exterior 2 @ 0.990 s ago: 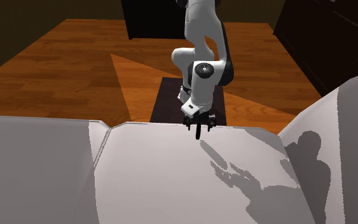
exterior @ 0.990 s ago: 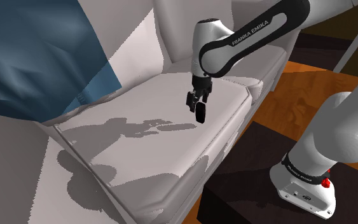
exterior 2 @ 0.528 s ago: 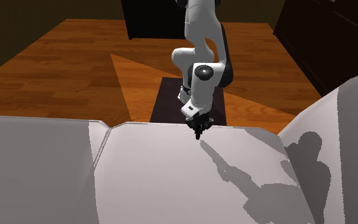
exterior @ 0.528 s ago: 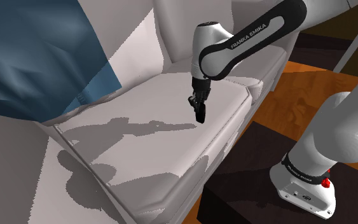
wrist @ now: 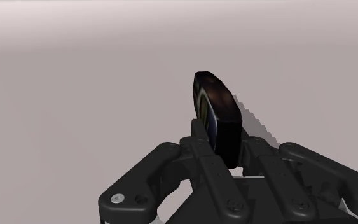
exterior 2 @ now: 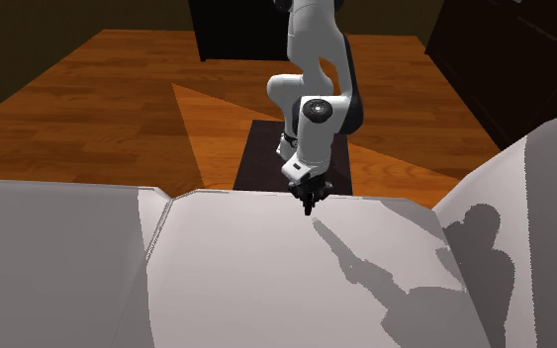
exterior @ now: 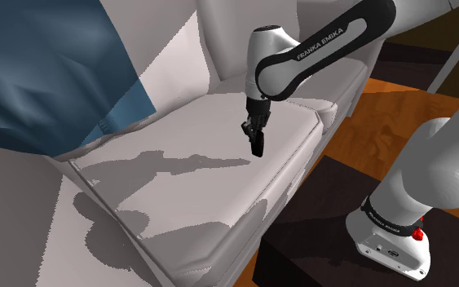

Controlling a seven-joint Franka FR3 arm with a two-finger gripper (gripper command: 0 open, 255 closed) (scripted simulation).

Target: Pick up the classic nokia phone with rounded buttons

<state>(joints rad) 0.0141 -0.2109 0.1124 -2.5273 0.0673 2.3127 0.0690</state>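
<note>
The phone (wrist: 217, 118) is a small dark handset, standing on edge with a pale strip along its face. My black gripper (wrist: 220, 153) is shut on it, the two fingers clasping its lower end. In the shoulder view the gripper (exterior: 255, 137) points down over the white sofa seat cushion (exterior: 178, 175), and the phone (exterior: 258, 147) sticks out below the fingertips, at or just above the cushion. In the second exterior view the gripper (exterior 2: 308, 204) hangs at the cushion's (exterior 2: 286, 277) far edge, with the phone too small to make out.
A blue cushion (exterior: 48, 73) leans at the sofa's back on the shoulder view's left. The white backrest (exterior: 211, 41) rises behind the seat. Wooden floor (exterior 2: 118, 109) and a dark mat (exterior 2: 266, 163) lie beyond the sofa's front edge. My stand (exterior: 317, 236) is at the lower right.
One second ago the fingers stood apart around the phone; they have since closed on it. Over the last half second the hand has barely moved.
</note>
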